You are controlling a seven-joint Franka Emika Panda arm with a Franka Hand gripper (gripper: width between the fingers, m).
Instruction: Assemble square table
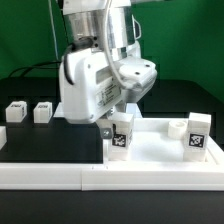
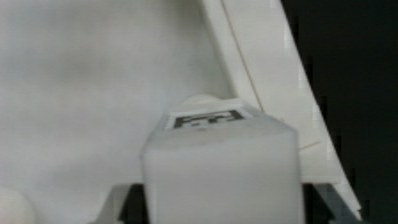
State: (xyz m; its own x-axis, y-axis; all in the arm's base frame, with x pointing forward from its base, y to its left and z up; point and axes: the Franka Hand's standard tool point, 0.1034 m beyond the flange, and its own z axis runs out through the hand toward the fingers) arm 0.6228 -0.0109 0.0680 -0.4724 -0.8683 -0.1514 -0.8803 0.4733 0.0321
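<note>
Slab (image 1: 155, 152) of the square table lies flat beside the border wall (image 1: 50, 176). Gripper (image 1: 118, 125) is clamped on one upright tagged leg (image 2: 214, 165), seemingly touching the slab. Another leg (image 1: 197, 135) stands at the exterior view's right, two more legs (image 1: 42, 112) at its left

The table (image 1: 50, 148) was black. The square slab (image 1: 160, 152) lying on it was plain white, and so was the border wall (image 1: 110, 178). The held leg (image 1: 122, 136) was white and carried a black-and-white square tag. In the wrist view this leg (image 2: 214, 170) looked pale grey-white, and its tag was a black frame around white marks. The leg (image 1: 197, 133) at the exterior view's right was white with the same kind of tag. Two more legs (image 1: 15, 112) (image 1: 42, 112) were white with dark-patterned faces. The arm (image 1: 88, 85) was white and light grey. The tool (image 1: 120, 119) had dark fingers (image 2: 121, 204). The backdrop (image 1: 195, 50) was green.
</note>
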